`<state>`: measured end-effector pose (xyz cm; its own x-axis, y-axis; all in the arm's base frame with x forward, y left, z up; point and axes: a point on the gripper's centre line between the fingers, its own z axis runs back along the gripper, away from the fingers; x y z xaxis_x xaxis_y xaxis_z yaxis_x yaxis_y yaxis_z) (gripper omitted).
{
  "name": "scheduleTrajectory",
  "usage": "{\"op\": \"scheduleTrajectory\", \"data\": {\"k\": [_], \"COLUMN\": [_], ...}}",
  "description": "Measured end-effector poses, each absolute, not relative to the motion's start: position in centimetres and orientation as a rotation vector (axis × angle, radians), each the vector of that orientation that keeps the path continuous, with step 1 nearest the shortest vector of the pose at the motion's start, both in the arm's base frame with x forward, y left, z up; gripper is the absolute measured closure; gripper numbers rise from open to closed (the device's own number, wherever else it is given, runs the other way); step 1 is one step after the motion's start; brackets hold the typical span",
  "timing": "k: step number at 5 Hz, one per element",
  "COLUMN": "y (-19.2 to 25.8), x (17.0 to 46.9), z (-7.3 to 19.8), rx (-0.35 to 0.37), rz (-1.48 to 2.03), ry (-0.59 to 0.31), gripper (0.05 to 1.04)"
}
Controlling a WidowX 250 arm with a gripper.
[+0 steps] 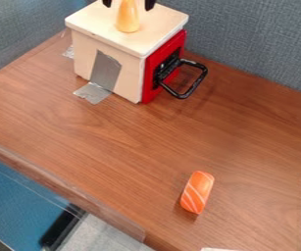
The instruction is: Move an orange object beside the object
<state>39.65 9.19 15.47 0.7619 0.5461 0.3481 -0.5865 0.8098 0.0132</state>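
I have the black end effector (128,4) parted wide around the tapered yellow-orange object (128,19) atop the red-fronted wooden box (87,51) — gripping nothing. The white-striped orange block (197,191) lies on the wooden counter (113,147), well apart from the box.

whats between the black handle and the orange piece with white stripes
Just bare wooden tabletop between the handle and the orange piece, as the camera view shows.
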Motion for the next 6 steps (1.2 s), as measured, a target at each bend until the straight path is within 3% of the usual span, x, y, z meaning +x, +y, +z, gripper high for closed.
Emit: {"op": "scheduleTrajectory", "data": {"k": [3, 6], "y": [9.8, 9.0], "x": [40.4, 41.4], "z": [12.4, 11.8], "rx": [0.148, 0.209], "rz": [0.666, 0.714], "ry": [-0.269, -0.278], "gripper": [0.083, 0.083]}}
